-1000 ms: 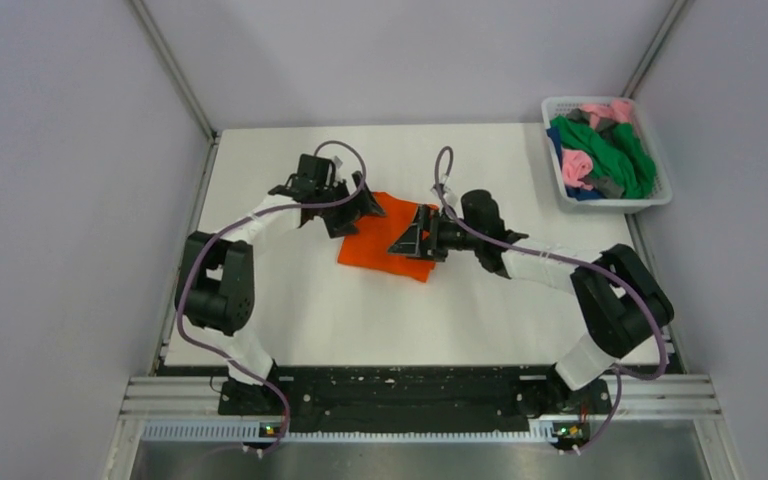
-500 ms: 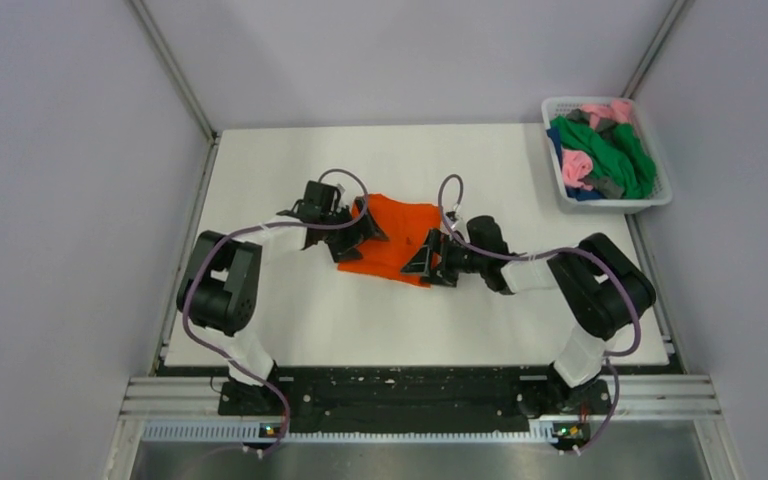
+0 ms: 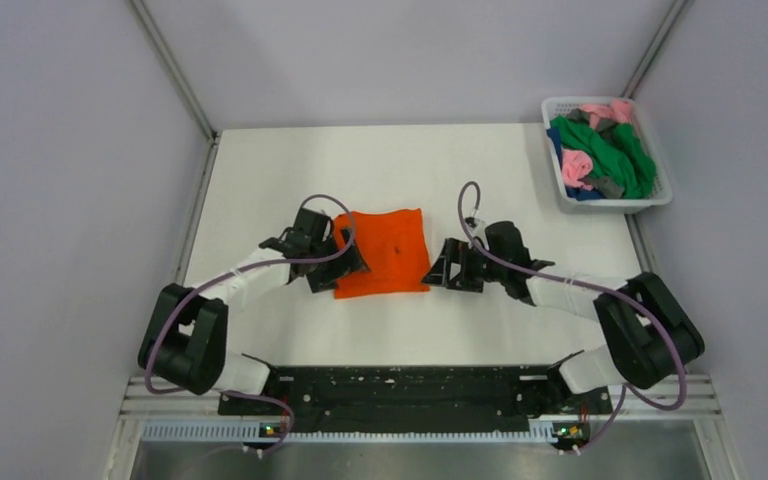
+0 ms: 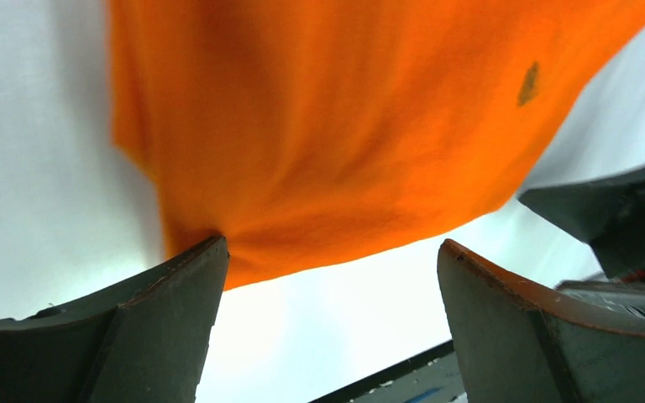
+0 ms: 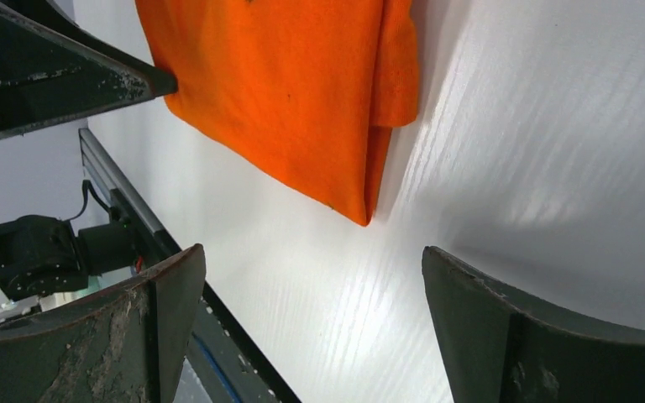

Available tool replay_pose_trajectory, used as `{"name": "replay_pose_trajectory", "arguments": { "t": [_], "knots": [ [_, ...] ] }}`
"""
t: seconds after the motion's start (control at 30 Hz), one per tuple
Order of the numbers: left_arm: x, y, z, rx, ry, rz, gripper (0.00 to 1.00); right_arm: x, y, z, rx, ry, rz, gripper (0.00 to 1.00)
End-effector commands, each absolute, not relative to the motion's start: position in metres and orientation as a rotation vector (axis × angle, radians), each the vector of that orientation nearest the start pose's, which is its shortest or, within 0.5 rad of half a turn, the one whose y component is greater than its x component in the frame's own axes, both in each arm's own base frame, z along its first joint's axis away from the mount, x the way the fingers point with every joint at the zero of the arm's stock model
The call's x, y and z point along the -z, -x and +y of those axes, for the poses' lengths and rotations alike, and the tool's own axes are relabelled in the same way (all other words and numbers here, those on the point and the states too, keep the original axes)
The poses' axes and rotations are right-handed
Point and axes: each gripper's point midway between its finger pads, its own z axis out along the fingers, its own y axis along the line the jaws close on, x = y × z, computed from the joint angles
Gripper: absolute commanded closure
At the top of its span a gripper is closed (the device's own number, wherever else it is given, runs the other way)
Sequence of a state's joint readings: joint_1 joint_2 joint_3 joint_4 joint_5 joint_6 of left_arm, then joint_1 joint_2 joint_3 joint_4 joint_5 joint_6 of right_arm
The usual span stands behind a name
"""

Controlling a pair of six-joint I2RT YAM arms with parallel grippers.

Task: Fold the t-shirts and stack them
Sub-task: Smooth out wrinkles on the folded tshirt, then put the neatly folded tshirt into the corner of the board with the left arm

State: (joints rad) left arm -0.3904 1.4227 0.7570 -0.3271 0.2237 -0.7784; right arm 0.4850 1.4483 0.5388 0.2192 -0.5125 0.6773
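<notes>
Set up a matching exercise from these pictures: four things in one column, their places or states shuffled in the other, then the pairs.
Things:
1. orange shirt
2. green shirt
3. basket
4. right gripper

Places or states:
a. piled in the basket
b. at the far right corner
c. open, just right of the orange shirt, not touching it
d. folded flat on the table

Pairs: 1-d, 2-a, 3-b, 4-c

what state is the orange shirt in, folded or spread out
Folded. The orange t-shirt lies on the table as a compact rectangle with no sleeves out; the right wrist view shows doubled layers along its edge.
</notes>
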Motion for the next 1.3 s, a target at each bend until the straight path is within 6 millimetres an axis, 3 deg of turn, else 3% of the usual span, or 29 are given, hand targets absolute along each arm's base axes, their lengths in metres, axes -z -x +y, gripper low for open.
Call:
{"name": "replay_pose_trajectory", "arguments": {
  "t": [0.0,0.13,0.23,0.37,0.47,0.63,0.73,0.8,1.0,1.17,1.27],
  "knots": [
    [-0.072,-0.278,-0.152,0.474,0.48,2.598,0.01,-0.1,-0.258,0.241,-1.082,0.125,2.31,0.02],
    [-0.077,-0.287,-0.127,0.292,0.526,2.563,0.01,-0.106,-0.257,0.227,-0.996,0.116,2.296,0.02],
    [-0.073,-0.3,-0.12,0.293,0.548,2.547,0.02,-0.108,-0.254,0.221,-0.971,0.115,2.291,0.01],
    [-0.062,-0.323,-0.12,0.308,0.557,2.557,0.18,-0.116,-0.252,0.217,-0.955,0.133,2.27,0.01],
    [-0.052,-0.335,-0.137,0.386,0.517,2.601,0.32,-0.115,-0.252,0.214,-0.928,0.13,2.277,0.01],
    [-0.033,-0.352,-0.156,0.462,0.478,2.663,0.65,-0.112,-0.256,0.207,-0.874,0.117,2.284,0.01],
    [-0.019,-0.362,-0.151,0.377,0.503,2.702,1.0,-0.11,-0.259,0.2,-0.833,0.108,2.288,0.01],
    [-0.017,-0.374,-0.143,0.3,0.519,2.703,1.0,-0.109,-0.262,0.195,-0.806,0.105,2.284,0.01],
    [-0.032,-0.432,-0.087,-0.096,0.577,2.62,1.0,-0.103,-0.27,0.188,-0.745,0.104,2.265,0.01],
    [-0.055,-0.496,-0.045,-0.147,0.649,2.542,1.0,-0.104,-0.271,0.178,-0.673,0.113,2.252,0.01],
    [-0.067,-0.526,-0.009,-0.22,0.677,2.482,1.0,-0.103,-0.272,0.171,-0.627,0.095,2.25,0.01]
  ]
}}
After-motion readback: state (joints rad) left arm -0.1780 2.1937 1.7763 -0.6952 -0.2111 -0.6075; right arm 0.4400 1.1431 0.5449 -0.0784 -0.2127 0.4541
